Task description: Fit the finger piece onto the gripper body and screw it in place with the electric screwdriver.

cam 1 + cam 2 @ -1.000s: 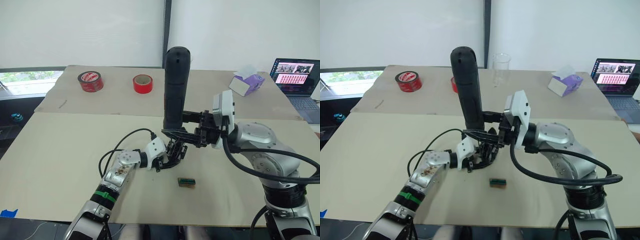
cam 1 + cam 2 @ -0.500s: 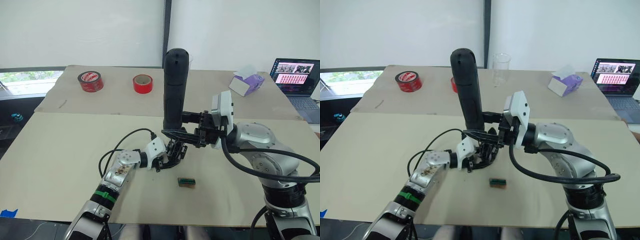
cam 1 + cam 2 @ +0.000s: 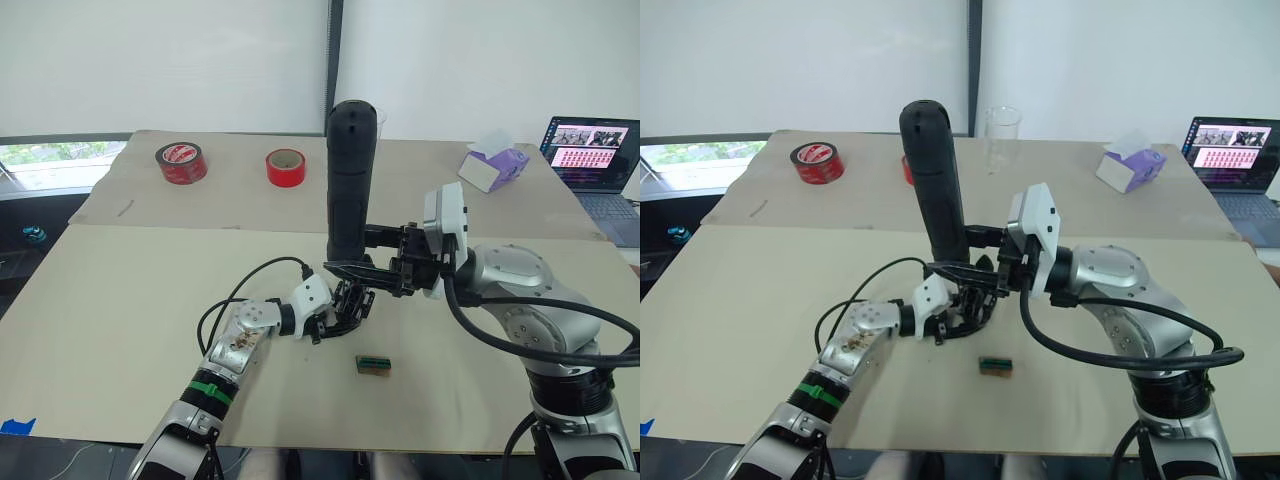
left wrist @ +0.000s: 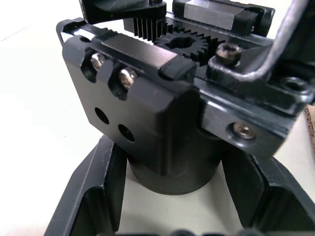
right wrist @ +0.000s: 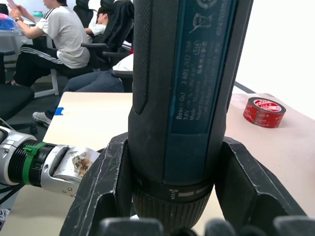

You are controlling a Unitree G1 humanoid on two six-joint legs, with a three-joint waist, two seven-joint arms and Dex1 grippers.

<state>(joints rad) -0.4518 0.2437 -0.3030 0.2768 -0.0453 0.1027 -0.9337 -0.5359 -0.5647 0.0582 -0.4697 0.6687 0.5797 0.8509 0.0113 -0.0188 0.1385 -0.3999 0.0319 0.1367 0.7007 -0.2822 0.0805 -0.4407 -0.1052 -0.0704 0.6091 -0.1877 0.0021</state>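
Both grippers engaged over the beige table (image 3: pixel 120 300): tool held above a clamped block.

Right gripper (image 3: pixel 352 268), forearm bent inward and level, fingers clamped round the lower barrel of the thick black cylindrical electric screwdriver (image 3: pixel 349 180), which stands upright, rounded end up. Directly beneath it, left gripper (image 3: pixel 345 308), arm reaching forward low over the table, fingers (image 4: pixel 93 196) closed either side of the chunky black toothed gripper body (image 4: pixel 162 113). Just on the near side of the left gripper lies a small green-brown rectangular block (image 3: pixel 372 365). Well beyond: two red tape rolls (image 3: pixel 181 162), purple tissue box (image 3: pixel 494 166), open laptop (image 3: pixel 590 160).
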